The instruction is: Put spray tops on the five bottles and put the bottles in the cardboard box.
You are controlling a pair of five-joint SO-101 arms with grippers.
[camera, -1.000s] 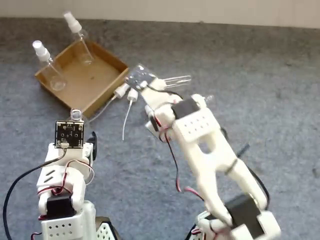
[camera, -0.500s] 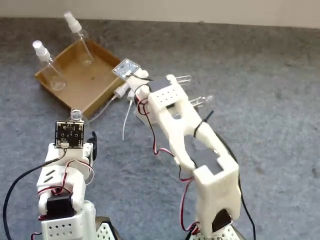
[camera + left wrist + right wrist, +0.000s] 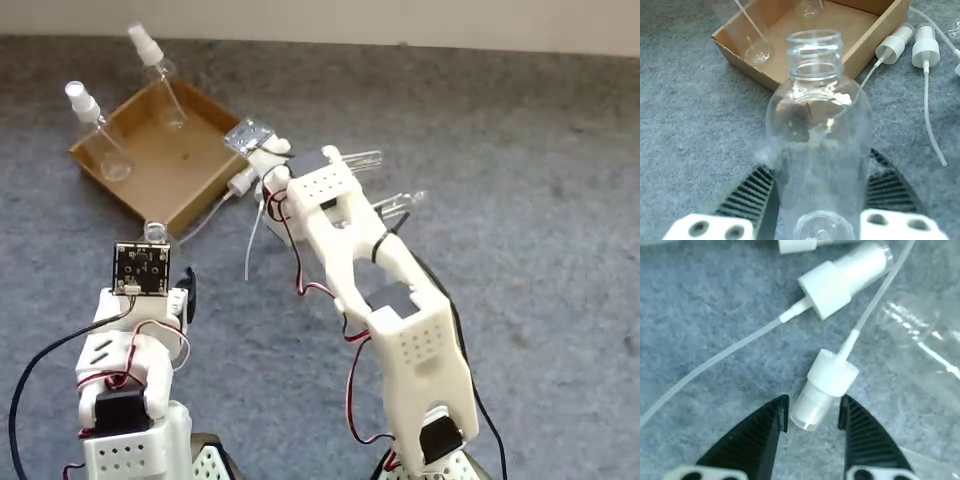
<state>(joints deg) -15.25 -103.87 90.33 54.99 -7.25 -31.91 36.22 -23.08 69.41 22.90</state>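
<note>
Looking down over a gray tabletop (image 3: 540,150), 2 white robot arms stand side by side. The left hand (image 3: 820,197) is closed around a clear open bottle (image 3: 817,120) and holds it upright near the front of the tabletop. The bottle's threaded neck is bare, with no spray top on it.

Just beyond this bottle sits a shallow cardboard box (image 3: 212,183), turned so that a corner points toward the arms. Inside it stand 2 clear bottles fitted with white spray tops: the left-corner bottle (image 3: 100,135) and the far-corner bottle (image 3: 160,85). Both tilt outward, their tops reaching past the box's rim.

The right arm stretches forward to a spot just beside the box's right wall, where loose spray tops lie on the tabletop. The right hand (image 3: 813,407) is open and points down. Its 2 black fingers (image 3: 765,425) sit on either side of the nearer spray top (image 3: 827,382), which lies flat with its thin tube trailing away. Whether the fingers touch it cannot be told. The farther spray top (image 3: 840,277) lies just past it, also on its side, with its tube running off across the tabletop.

On the far side of the right arm from the box, 2 more clear bottles lie on their sides, near each other: the back lying bottle (image 3: 365,158) and the front lying bottle (image 3: 402,203).
</note>
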